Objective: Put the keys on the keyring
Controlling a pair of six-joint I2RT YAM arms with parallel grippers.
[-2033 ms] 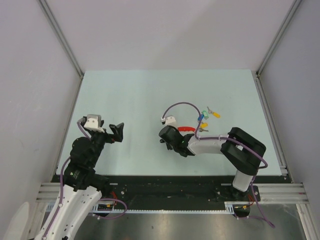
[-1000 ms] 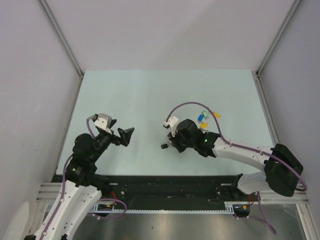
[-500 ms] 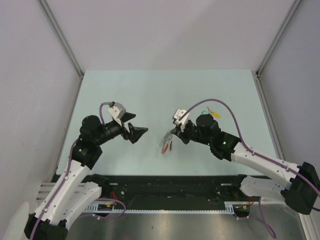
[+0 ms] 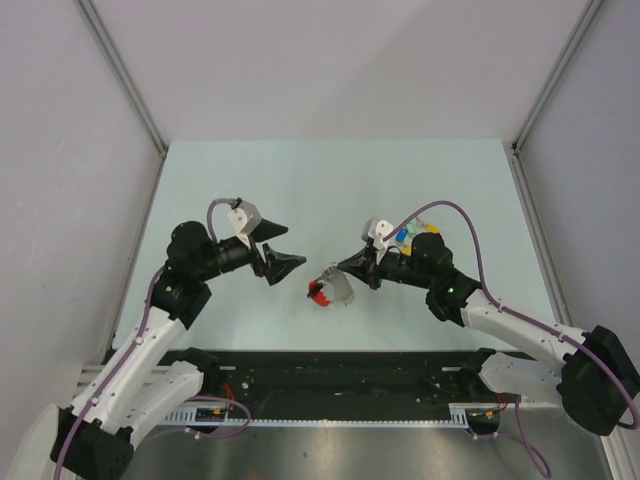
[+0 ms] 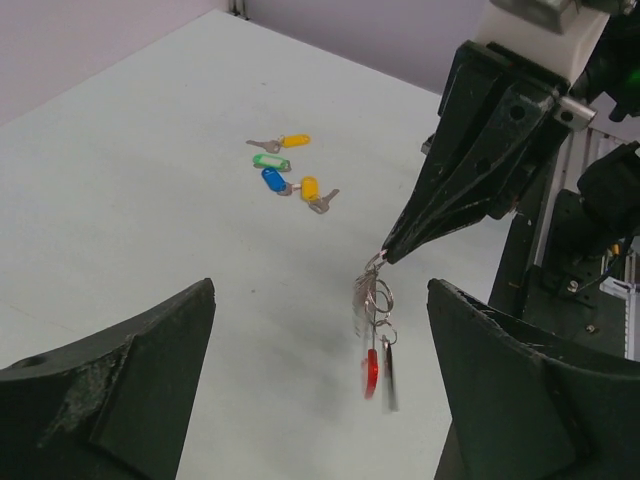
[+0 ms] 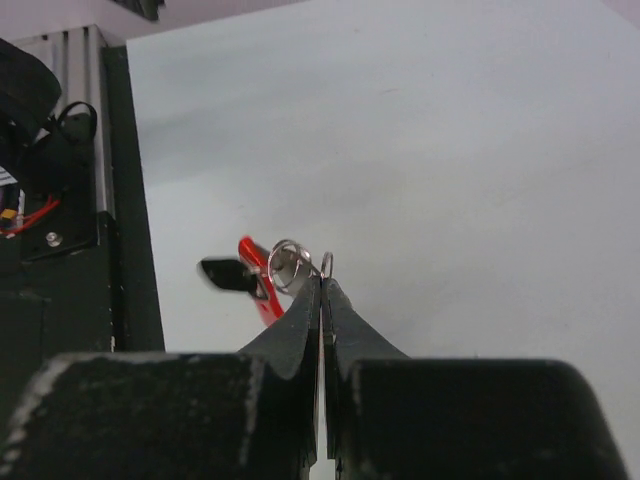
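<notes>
Red keyring (image 5: 371,370) hangs lengthwise down from the right gripper (image 5: 388,255), pinched shut on its ring; the left gripper (image 4: 288,247), spread wide and empty, faces it nearby; keys (image 5: 287,170) lie beyond.

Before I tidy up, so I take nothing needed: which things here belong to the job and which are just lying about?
Job: keyring, hanging from the shut right claw; four keys on the table; open left claw.
Just there: table; base rail.
</notes>
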